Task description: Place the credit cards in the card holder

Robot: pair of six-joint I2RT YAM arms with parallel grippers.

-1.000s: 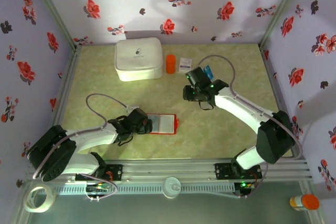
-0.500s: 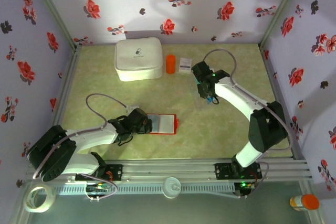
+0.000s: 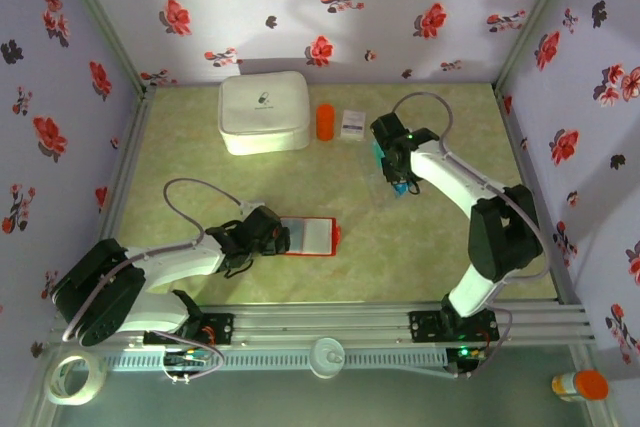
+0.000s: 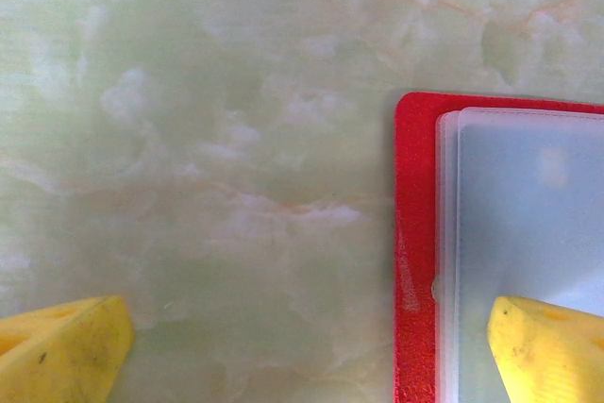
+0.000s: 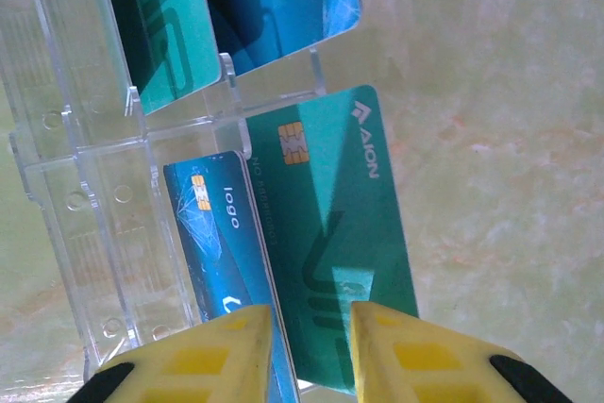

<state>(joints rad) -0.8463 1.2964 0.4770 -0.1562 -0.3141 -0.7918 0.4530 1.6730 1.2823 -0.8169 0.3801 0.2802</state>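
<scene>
While our right hand [image 5: 310,316] covers the teal card [image 5: 330,205] at its lower edge, we cannot tell its grip.
Our left hand [image 4: 307,327] is spread wide, empty — card holder [image 4: 415,233] cut off.

"AION" in white on teal card [image 5: 330,233], "logo" on blue card [image 5: 219,233], dark print on white packet [image 3: 352,123] too small to read
</scene>
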